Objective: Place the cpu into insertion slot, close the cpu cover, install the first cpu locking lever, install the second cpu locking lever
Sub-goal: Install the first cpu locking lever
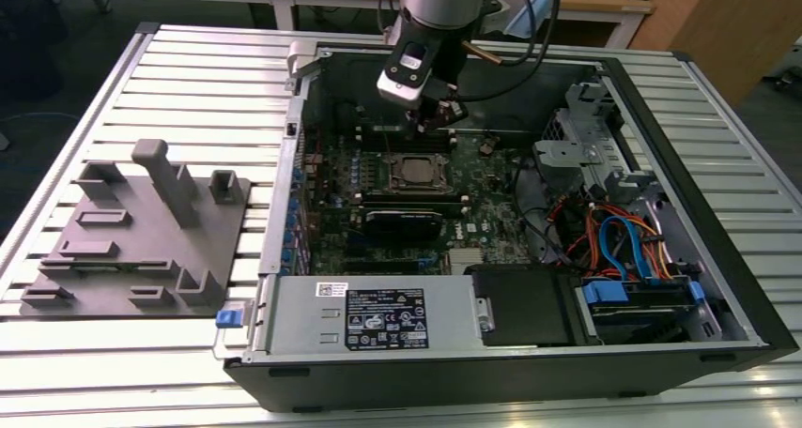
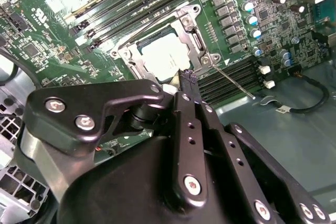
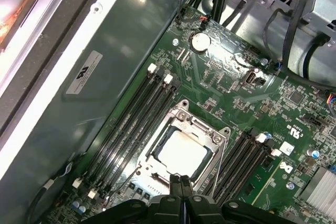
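The cpu [image 3: 181, 153] lies flat in the insertion slot [image 2: 152, 38] on the green board, its silver top showing through the window of the cpu cover [image 3: 202, 127]. The cover [image 2: 195, 30] is down over the chip [image 2: 163, 56]. A thin metal locking lever [image 2: 233, 82] sticks out from one corner of the socket, slanting over the black memory slots. My gripper [image 3: 181, 181] is shut with nothing between its fingers, its tips hovering just at the socket's edge near that lever's root. In the exterior view the gripper [image 1: 433, 118] hangs just behind the socket [image 1: 418, 173].
The board sits in an open computer case [image 1: 701, 193] on a slatted table. Long memory slots [image 3: 131, 124] flank the socket. Coloured cables [image 1: 614, 240] and a drive cage fill the exterior view's right. A grey fixture plate [image 1: 138, 231] lies outside the case on the left.
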`<state>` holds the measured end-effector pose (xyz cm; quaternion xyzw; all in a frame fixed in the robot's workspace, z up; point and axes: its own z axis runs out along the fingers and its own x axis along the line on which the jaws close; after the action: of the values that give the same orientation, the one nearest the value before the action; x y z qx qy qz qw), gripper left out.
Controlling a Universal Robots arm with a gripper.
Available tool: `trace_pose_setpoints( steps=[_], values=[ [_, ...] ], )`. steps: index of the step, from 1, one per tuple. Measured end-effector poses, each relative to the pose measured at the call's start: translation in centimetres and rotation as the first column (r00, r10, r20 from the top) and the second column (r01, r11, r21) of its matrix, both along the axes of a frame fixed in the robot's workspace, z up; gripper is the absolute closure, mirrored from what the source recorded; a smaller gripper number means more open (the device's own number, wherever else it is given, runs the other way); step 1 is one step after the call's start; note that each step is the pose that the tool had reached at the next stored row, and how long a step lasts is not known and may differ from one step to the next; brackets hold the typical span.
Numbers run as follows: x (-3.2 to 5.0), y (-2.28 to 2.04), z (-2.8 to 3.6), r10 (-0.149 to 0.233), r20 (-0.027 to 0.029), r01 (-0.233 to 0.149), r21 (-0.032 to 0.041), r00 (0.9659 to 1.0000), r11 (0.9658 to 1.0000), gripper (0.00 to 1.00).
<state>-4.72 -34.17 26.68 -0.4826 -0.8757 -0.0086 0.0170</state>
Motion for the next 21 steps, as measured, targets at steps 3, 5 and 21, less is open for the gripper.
trace_pose_setpoints(
  steps=[3, 5, 21],
  values=[
    [0.0, 0.0, 0.0, 0.0, 0.0001, 0.0, 0.0, 1.0, 1.0, 0.89],
    [0.0, 0.0, 0.0, 0.0, 0.0001, 0.0, 0.0001, 1.0, 1.0, 0.89],
    [-0.01, -0.01, -0.02, 0.164, 0.001, -0.164, 0.0001, 0.9864, 0.9864, 0.89]
  ],
)
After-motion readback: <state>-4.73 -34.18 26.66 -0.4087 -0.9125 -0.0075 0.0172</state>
